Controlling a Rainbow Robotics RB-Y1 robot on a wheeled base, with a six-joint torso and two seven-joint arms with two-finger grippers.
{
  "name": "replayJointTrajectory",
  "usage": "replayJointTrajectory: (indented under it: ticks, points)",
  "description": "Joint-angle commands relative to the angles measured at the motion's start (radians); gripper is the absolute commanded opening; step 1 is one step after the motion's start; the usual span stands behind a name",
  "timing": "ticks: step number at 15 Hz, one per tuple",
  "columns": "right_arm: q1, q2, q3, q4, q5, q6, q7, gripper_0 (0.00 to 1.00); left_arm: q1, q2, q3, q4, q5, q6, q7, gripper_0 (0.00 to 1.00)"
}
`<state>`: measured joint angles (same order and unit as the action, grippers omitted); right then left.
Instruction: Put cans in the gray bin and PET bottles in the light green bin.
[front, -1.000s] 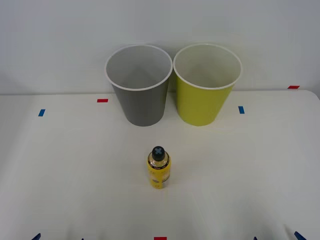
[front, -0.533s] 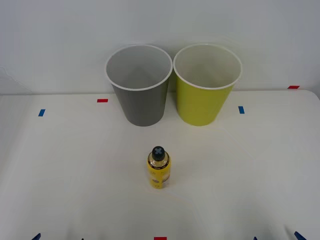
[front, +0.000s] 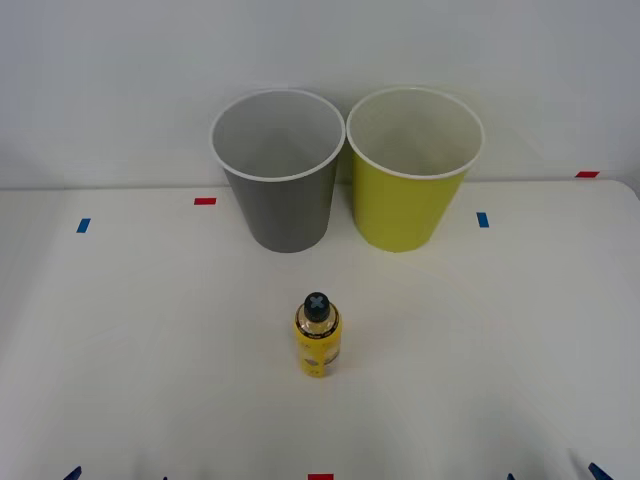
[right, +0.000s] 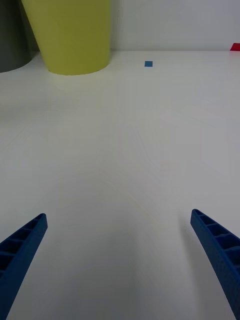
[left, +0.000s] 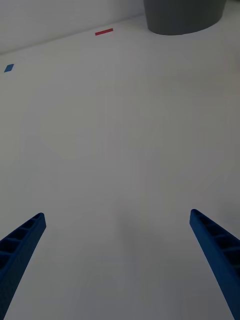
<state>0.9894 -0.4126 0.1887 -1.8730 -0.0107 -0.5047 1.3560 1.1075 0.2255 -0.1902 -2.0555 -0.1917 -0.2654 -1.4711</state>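
Yellow bottle (front: 318, 338) upright before gray bin (front: 279, 170) and light green bin (front: 412, 170); left pincer (left: 117, 265), right pincer (right: 120, 265) — both spread.

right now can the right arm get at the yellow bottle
Probably yes. The yellow bottle stands upright alone in mid-table, well in front of the gray bin and green bin. The right gripper is open over bare table, nothing between.

Bottle (front: 318, 340) cap bears a cross; label seemingly unreadable.
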Motion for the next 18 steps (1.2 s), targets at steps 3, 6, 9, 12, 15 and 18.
replayJointTrajectory:
  ticks: [3,6,9,12,15,18]
  points:
    - [0.000,0.000,0.000,0.000,0.000,0.000,0.000,1.00,0.000,0.000,0.000,0.000,0.000,0.000,0.000,1.00]
    - [0.000,0.000,0.000,0.000,0.000,0.000,0.000,1.00,-0.025,-0.003,-0.005,0.046,0.005,0.015,0.002,1.00]
    - [0.000,0.000,0.000,0.000,0.000,0.000,0.000,1.00,-0.031,0.011,0.011,0.032,0.061,-0.072,0.005,1.00]
    - [0.000,0.000,0.000,0.000,0.000,0.000,0.000,1.00,-0.055,0.078,-0.049,-0.021,0.100,-0.092,-0.005,1.00]
    - [0.000,0.000,0.000,0.000,0.000,0.000,0.000,1.00,-0.153,0.176,-0.127,-0.018,0.106,-0.092,-0.015,1.00]
    - [0.000,0.000,0.000,0.000,0.000,0.000,0.000,1.00,-0.250,0.261,-0.183,-0.017,0.126,-0.060,-0.023,1.00]
